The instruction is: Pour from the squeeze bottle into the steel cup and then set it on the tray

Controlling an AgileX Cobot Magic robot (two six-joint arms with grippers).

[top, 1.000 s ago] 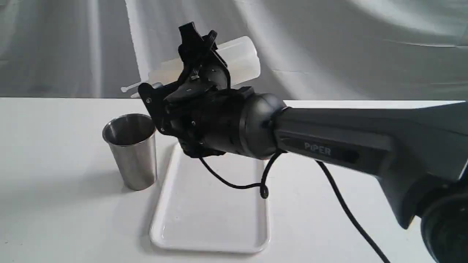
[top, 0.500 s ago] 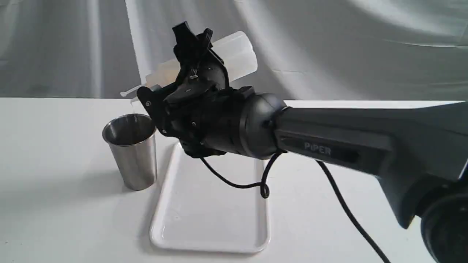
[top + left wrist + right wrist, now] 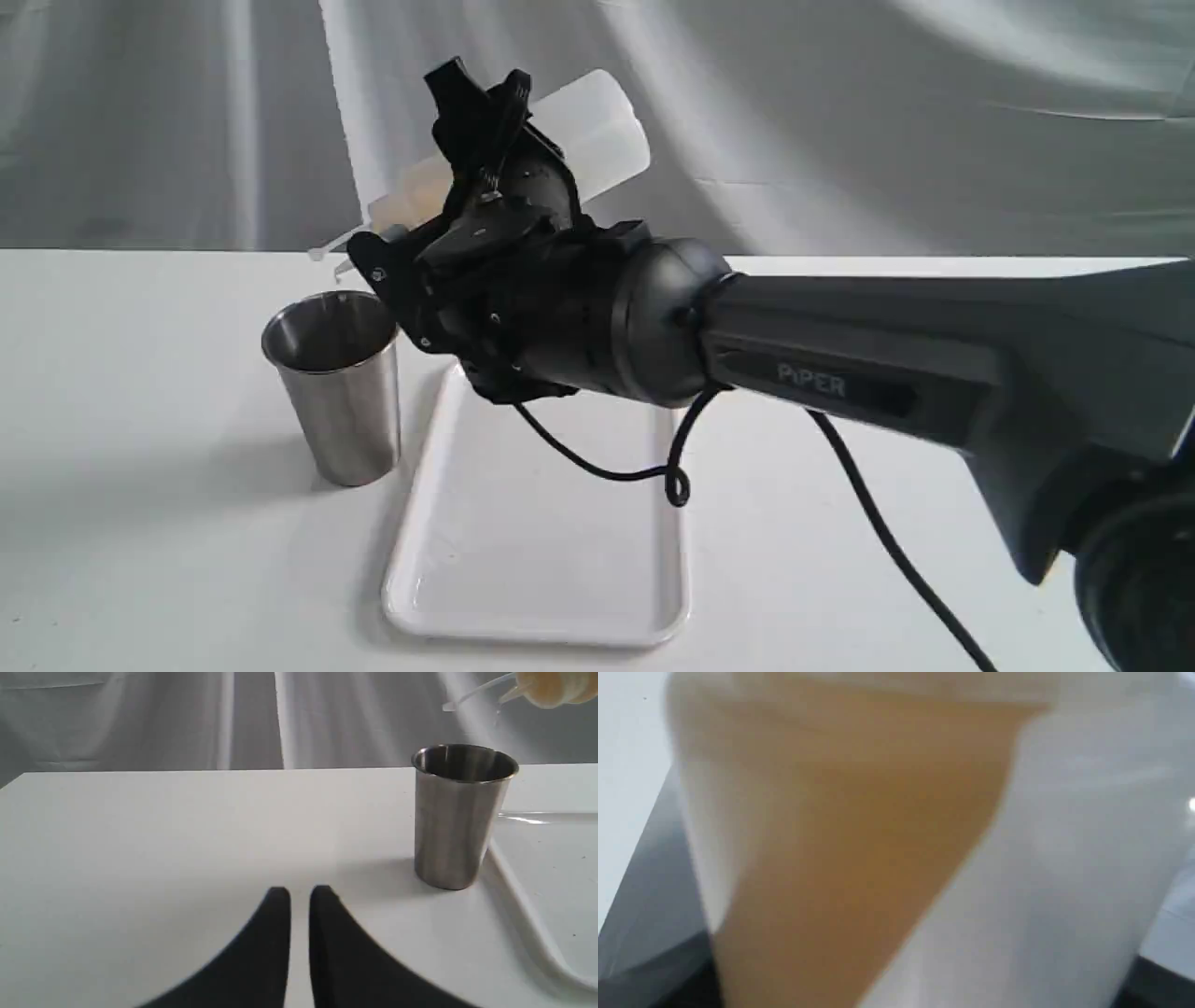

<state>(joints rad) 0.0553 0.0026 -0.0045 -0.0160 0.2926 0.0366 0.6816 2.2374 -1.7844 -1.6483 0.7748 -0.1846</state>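
My right gripper [image 3: 485, 159] is shut on the squeeze bottle [image 3: 597, 126], holding it in the air and tilted with its base up. The nozzle [image 3: 507, 693] and its cap strap point down over the far rim of the steel cup [image 3: 336, 387]. The cup [image 3: 460, 821] stands upright on the table, just left of the white tray [image 3: 541, 551]. In the right wrist view the bottle [image 3: 1064, 858] fills the frame, and its amber liquid [image 3: 859, 835] lies slanted toward the nozzle end. My left gripper [image 3: 300, 893] hangs still above the table, shut and empty, some way from the cup.
The right arm [image 3: 887, 373] and its black cable [image 3: 653, 467] hang over the tray's far half. Grey cloth [image 3: 840, 112] hangs behind the white table [image 3: 140, 420]. The tray's rim [image 3: 523, 891] runs close beside the cup's base.
The right gripper has rolled the bottle steeper: its base rose and the nozzle dipped lower toward the cup. Cup, tray and left gripper stayed put.
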